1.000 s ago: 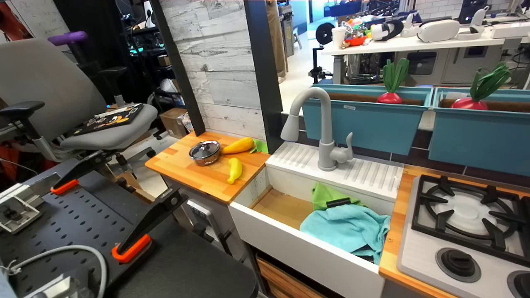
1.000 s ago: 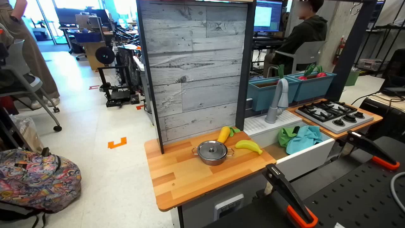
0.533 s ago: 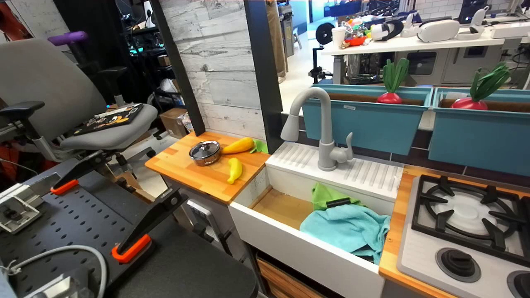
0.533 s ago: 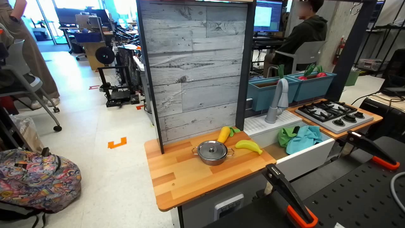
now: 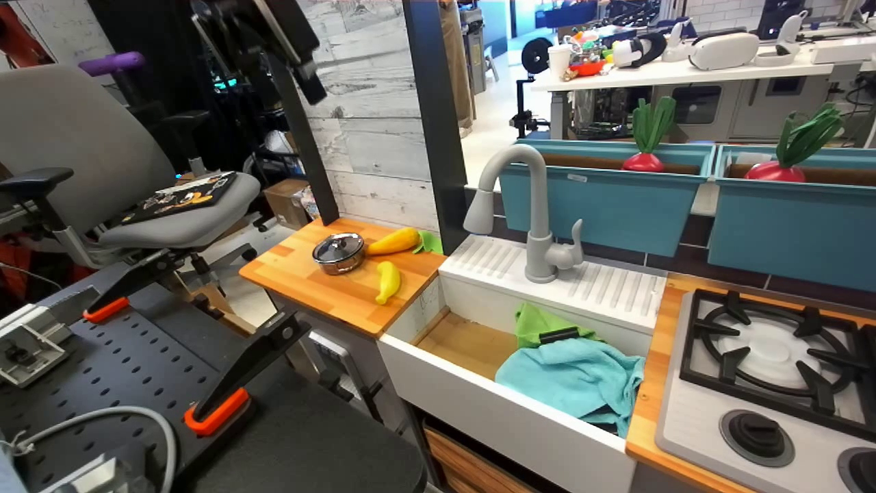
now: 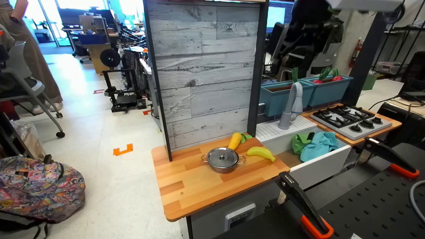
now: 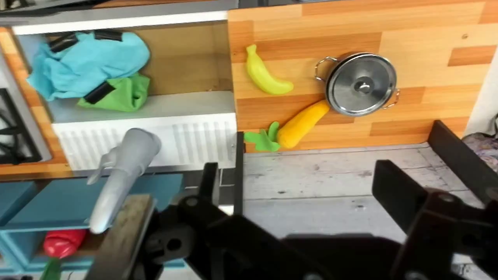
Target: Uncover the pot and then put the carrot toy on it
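Observation:
The silver pot (image 6: 223,169) stands upright on the wooden counter with its grey metal lid (image 6: 220,157) on; the pot's inside is hidden. It also shows in an exterior view (image 5: 339,263) and in the wrist view (image 7: 335,73), where the lid's knob (image 7: 363,86) is visible. The yellow-orange carrot toy (image 7: 303,124) with green leaves lies beside the pot, its tip at the pot's side; it shows in both exterior views (image 5: 395,241) (image 6: 235,141). My gripper (image 7: 296,169) is open and empty, high above the counter; it shows dark at the top of both exterior views (image 5: 268,51) (image 6: 292,54).
A yellow banana toy (image 7: 267,79) lies near the pot. A plank wall (image 5: 373,137) stands behind the counter (image 6: 196,189). The white sink (image 5: 506,435) holds blue (image 5: 575,373) and green cloths. A grey faucet (image 5: 539,205), planters (image 5: 602,205) and a stove (image 5: 691,404) stand alongside.
My arm and open gripper have come into both exterior views from the top; neither showed there before. The pot, lid, carrot and banana have not moved.

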